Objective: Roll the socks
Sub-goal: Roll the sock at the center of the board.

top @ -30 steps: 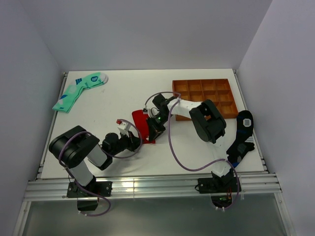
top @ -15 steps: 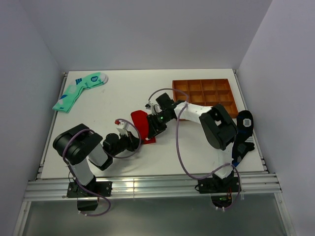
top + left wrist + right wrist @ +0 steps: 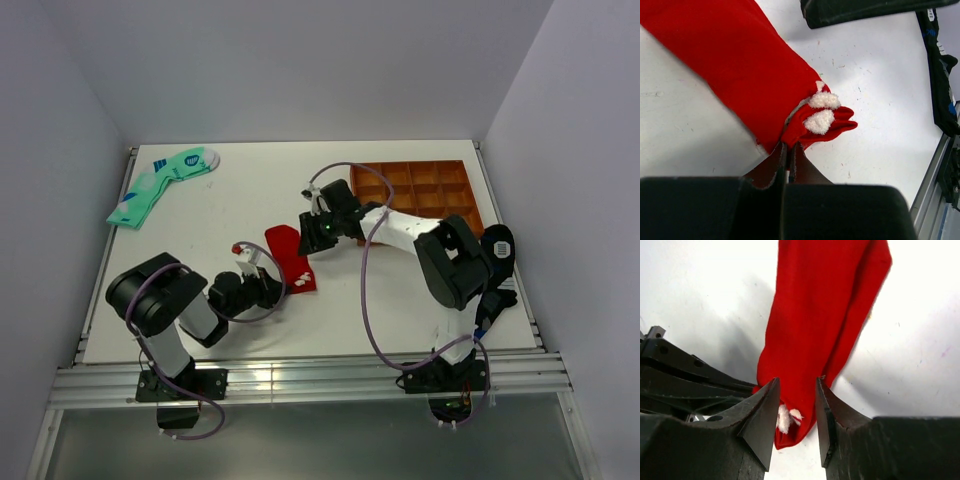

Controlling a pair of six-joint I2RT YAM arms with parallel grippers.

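Socks (image 3: pixel 740 65) lie with one end pinched in closed left gripper (image 3: pixel 788 152) — right gripper (image 3: pixel 796 385) part-open, empty, nearby.

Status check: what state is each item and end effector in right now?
red socks, lying flat, not rolled
left end effector, shut on the red socks' end
right end effector, open, holding nothing
mint-green sock, lying flat, untouched
black sock, lying loose, untouched
brown tray, visible compartments empty
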